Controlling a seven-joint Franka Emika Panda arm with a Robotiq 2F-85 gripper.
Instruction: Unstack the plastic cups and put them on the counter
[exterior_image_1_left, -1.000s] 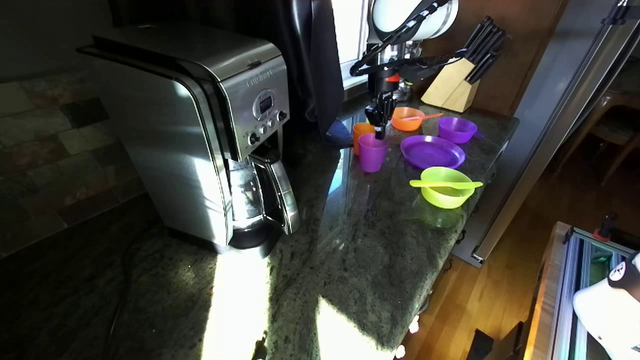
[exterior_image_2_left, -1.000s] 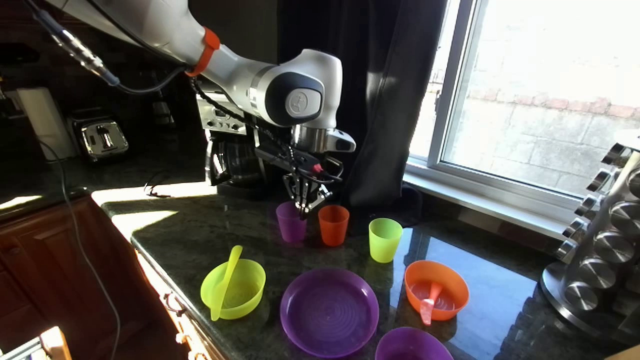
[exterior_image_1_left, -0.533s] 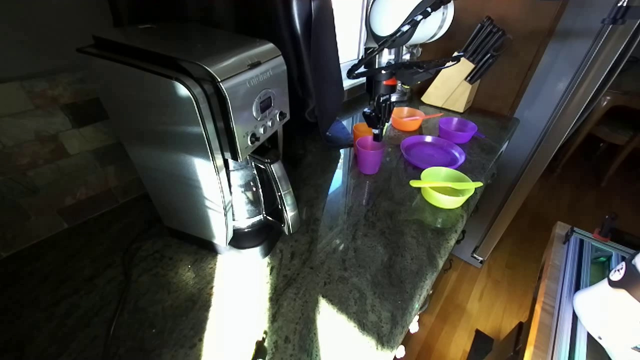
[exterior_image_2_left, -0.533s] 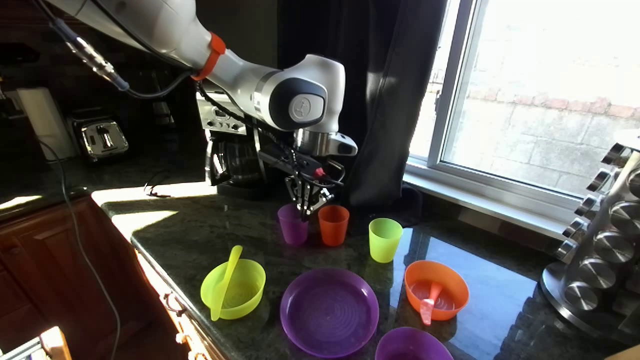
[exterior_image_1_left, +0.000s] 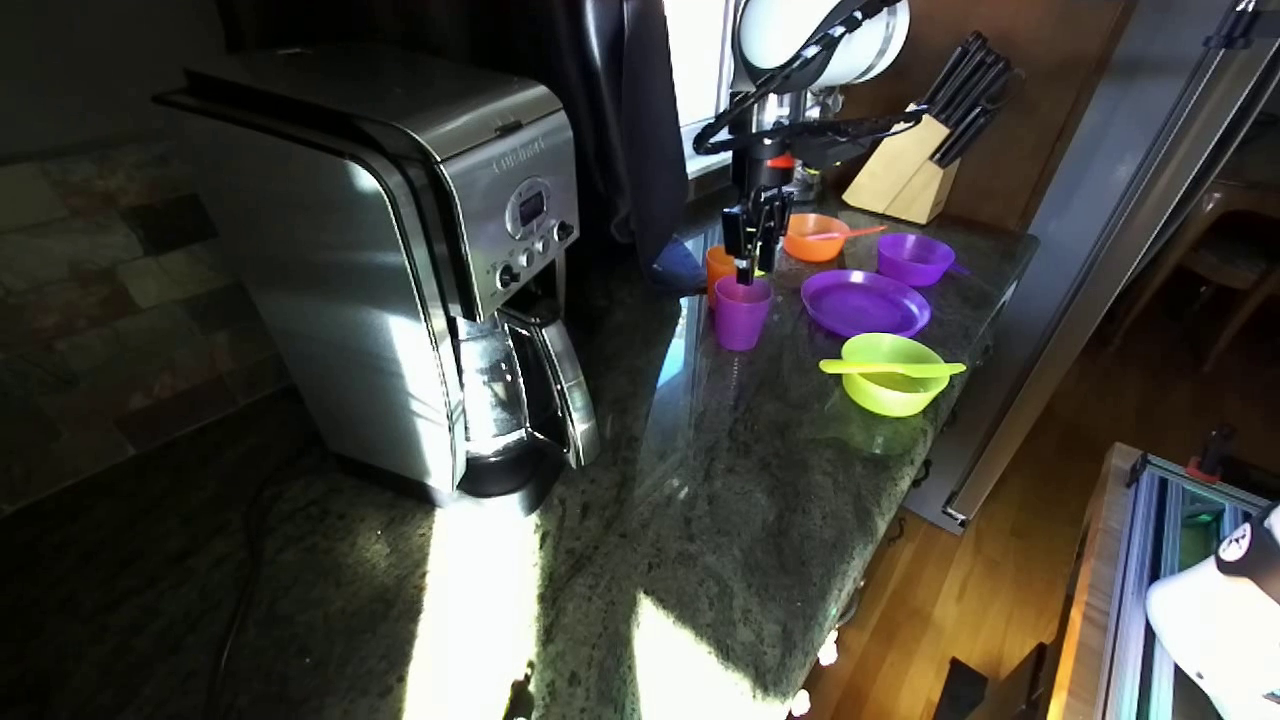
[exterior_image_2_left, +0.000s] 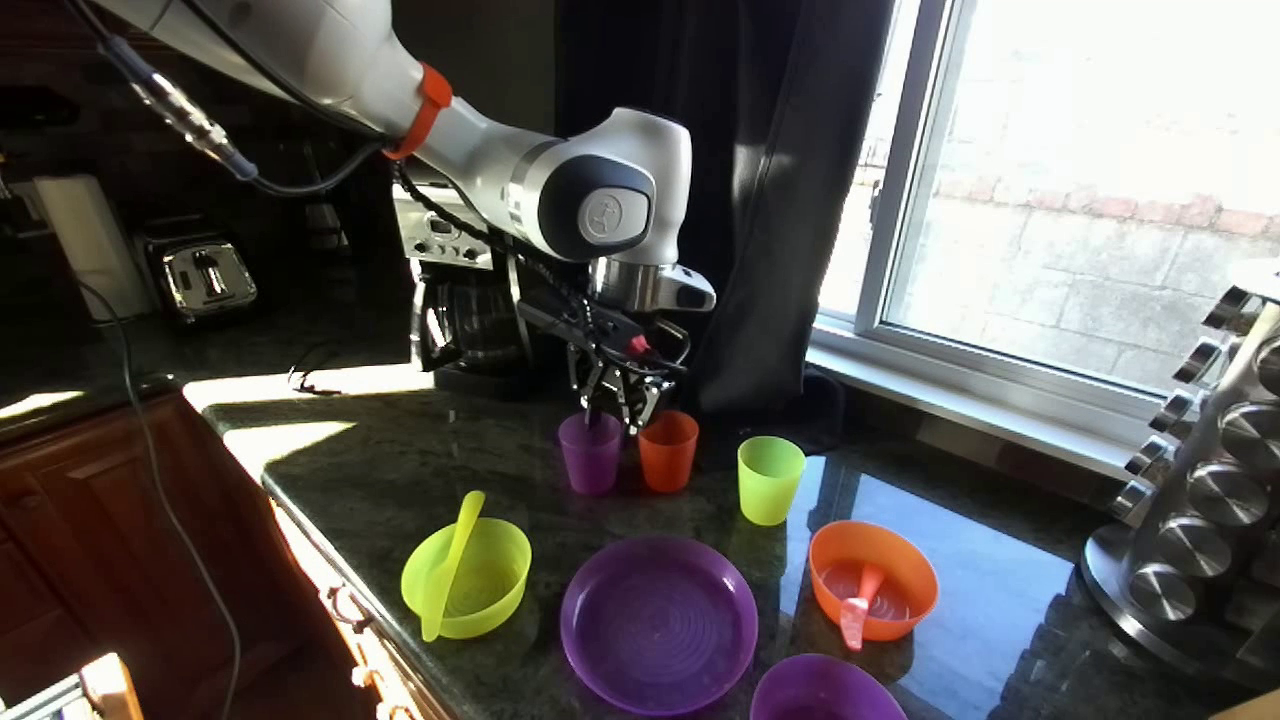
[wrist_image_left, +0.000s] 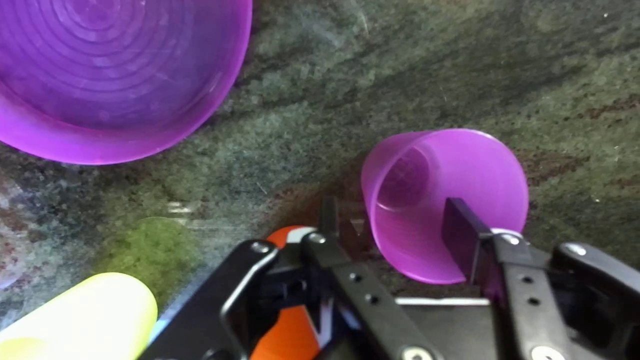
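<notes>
Three plastic cups stand upright and apart on the dark speckled counter (exterior_image_1_left: 740, 480): purple (exterior_image_2_left: 591, 465), orange (exterior_image_2_left: 668, 458) and green (exterior_image_2_left: 770, 485). My gripper (wrist_image_left: 392, 201) is open above the purple cup, its jaws spread to either side of the near wall. In the wrist view a finger (wrist_image_left: 462, 237) reaches over the mouth of the purple cup (wrist_image_left: 480, 170). The opposite finger hangs outside, between it and the orange cup (wrist_image_left: 290, 335), which the gripper mostly covers there. At the lower left lies the green cup (wrist_image_left: 95, 315) in view, partly cut off.
A purple plate (exterior_image_2_left: 660, 628), a green bowl (exterior_image_2_left: 495, 590) with a utensil across it, an orange bowl (exterior_image_2_left: 905, 560) and a purple bowl (exterior_image_2_left: 825, 695) sit in front of the cups. The coffee maker (exterior_image_1_left: 340, 250), dark curtain, knife block (exterior_image_1_left: 900, 170) and spice rack (exterior_image_2_left: 1190, 540) surround the area.
The jaws were shut at the purple cup's rim and have now spread apart, letting go of it. The purple cup has come down slightly; the orange and green cups stayed put.
</notes>
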